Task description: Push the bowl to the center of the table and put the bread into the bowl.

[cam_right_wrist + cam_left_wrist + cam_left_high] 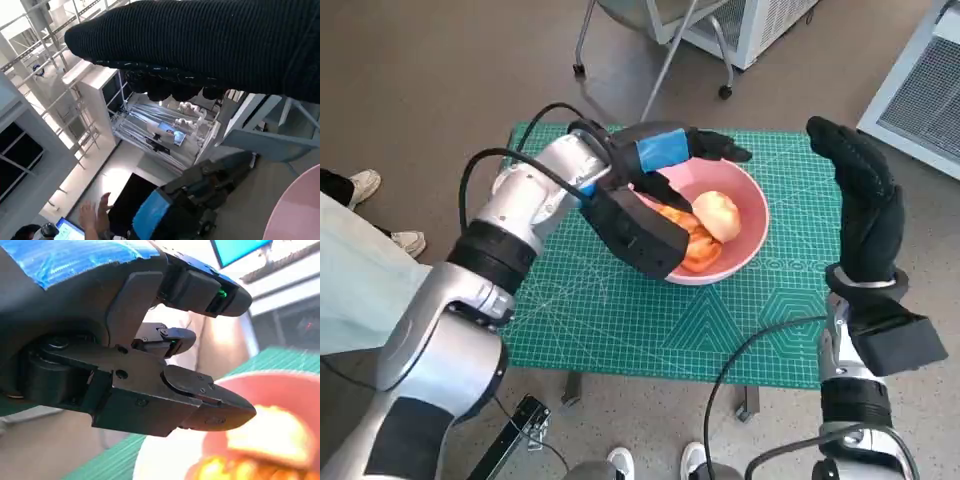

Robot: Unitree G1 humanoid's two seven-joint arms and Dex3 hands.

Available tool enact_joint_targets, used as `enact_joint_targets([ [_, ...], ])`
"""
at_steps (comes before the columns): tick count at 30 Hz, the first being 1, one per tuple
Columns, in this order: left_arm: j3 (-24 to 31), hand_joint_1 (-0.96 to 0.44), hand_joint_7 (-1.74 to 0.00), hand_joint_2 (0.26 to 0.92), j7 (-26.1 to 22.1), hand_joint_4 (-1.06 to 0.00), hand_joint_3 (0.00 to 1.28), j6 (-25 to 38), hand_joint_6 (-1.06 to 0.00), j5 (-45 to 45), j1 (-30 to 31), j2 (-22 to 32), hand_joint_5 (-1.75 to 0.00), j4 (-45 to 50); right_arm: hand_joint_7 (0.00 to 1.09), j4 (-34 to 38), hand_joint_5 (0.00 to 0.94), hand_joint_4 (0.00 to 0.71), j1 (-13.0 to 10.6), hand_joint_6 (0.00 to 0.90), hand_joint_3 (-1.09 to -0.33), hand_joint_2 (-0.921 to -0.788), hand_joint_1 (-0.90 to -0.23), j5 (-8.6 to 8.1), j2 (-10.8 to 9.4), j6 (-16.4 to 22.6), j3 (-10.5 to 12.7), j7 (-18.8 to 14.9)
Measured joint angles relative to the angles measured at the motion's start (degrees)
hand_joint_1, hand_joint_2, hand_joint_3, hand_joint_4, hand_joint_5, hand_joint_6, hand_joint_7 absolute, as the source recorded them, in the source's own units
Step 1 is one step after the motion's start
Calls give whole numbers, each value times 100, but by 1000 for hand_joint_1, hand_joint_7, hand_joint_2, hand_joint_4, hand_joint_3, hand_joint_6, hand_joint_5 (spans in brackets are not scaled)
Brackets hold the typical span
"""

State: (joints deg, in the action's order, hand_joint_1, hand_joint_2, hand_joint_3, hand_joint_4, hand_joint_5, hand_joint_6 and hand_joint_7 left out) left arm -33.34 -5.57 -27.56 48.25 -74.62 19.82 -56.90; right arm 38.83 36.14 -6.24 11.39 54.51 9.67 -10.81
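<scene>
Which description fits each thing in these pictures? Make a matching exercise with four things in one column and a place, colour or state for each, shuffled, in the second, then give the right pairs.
Things:
1. pink bowl
2. bread
3. left hand
4. right hand

Descriptions:
A. raised beside the table's right edge, holding nothing
B. lies inside the bowl
C. blue tape on its back, over the bowl's rim
D. stands on the green cutting mat

Pairs: 1-D, 2-B, 3-C, 4-A

One pink bowl [745, 215] holds two breads [705, 225] on one green mat [620, 320].
</scene>
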Motion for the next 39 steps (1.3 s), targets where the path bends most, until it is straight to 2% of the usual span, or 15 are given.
enact_joint_targets([
  [4, 486, -50, -83, 867, 1, -227, 0, -205, -458, -626, 251, 108, -13, 159, 767, -69, 1, 364, 0, 39, -841, -921, -573, -1, 0, -31, -9, 5],
  [9, 1264, 11, -121, 883, 71, -345, 8, -543, -531, -1661, 800, 169, -65, 462, 771, -295, 0, 359, 1, 36, -845, -921, -563, -5, 0, -146, -23, 12],
  [13, 1805, 43, -154, 888, 335, -438, 9, -804, -576, -2280, 1351, 172, -109, 806, 778, -513, 0, 355, 3, 39, -846, -921, -559, 4, -8, -286, -47, 78],
  [16, 2102, 68, -209, 891, 427, -462, 9, -925, -571, -2633, 1762, 177, -145, 1117, 782, -634, 0, 355, 10, 41, -846, -921, -558, 62, -20, -363, -67, 156],
  [19, 2329, 99, -433, 895, 413, -421, 7, -948, -470, -2933, 2176, 178, -285, 1529, 786, -702, 1, 355, 24, 41, -847, -921, -558, 158, -30, -407, -87, 234],
  [21, 2452, 121, -583, 896, 394, -354, 7, -915, -402, -3099, 2446, 176, -447, 1861, 789, -720, 1, 355, 42, 40, -847, -921, -559, 223, -39, -421, -98, 287],
  [27, 2792, 140, -800, 896, 475, -253, 13, -606, -313, -3317, 3186, 92, -677, 3005, 799, -717, 3, 359, 144, 39, -848, -921, -568, 399, -58, -428, -119, 446],
  [32, 2956, 133, -870, 901, 686, -227, 22, -403, -298, -3303, 3624, -56, -737, 3640, 811, -689, 9, 372, 237, 51, -841, -921, -574, 428, -78, -473, -137, 488],
  [39, 2987, 124, -901, 902, 733, -220, 31, -333, -301, -3290, 3935, -204, -771, 3892, 814, -708, 15, 385, 264, 63, -812, -921, -584, 417, -111, -594, -169, 488],
])
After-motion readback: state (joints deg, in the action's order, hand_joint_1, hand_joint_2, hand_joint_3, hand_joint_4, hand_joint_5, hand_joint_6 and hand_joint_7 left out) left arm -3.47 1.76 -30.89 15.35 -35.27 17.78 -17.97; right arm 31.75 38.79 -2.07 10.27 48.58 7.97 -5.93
